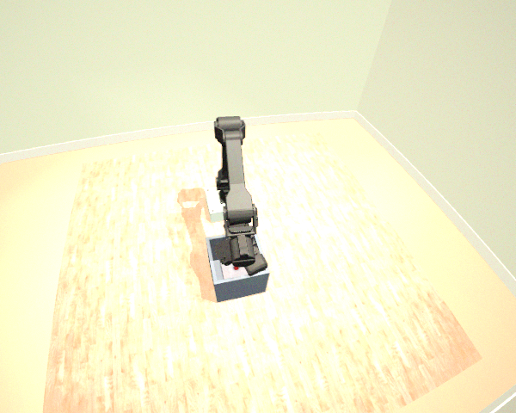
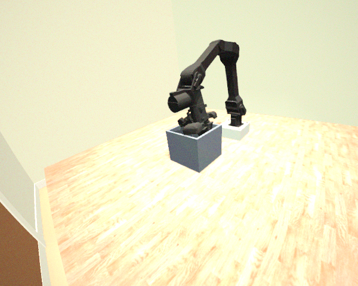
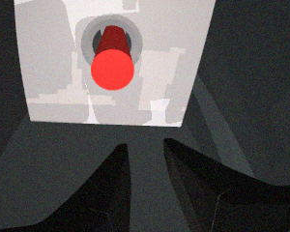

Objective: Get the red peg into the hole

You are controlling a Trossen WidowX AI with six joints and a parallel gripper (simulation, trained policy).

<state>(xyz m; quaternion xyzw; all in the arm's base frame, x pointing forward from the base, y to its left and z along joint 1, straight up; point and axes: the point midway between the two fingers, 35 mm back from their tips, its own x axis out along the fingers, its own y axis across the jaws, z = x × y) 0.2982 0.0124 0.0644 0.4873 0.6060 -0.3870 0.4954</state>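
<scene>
The red peg [image 1: 236, 268] [image 3: 112, 70] stands in the hole of the pale plate [image 1: 228, 273] [image 3: 50, 72] at the bottom of the box [image 1: 241, 288] [image 2: 184, 149]. In the wrist view its top faces the camera and its lower end is inside the grey ring [image 3: 136, 44]; dark gaps show on both sides of it. How deep it sits cannot be told. My gripper [image 3: 145, 149] is down in the box, a little open, with nothing between its fingertips. The peg stands apart from them, beyond the tips. In the top and exterior views the fingertips are hidden by the hand and box.
The box walls [image 3: 266, 72] rise close around the hand. A white block [image 1: 216, 216] [image 2: 231, 133] under the arm's base stands behind the box. Both rest on a wooden floor [image 1: 320, 288] [image 2: 265, 185].
</scene>
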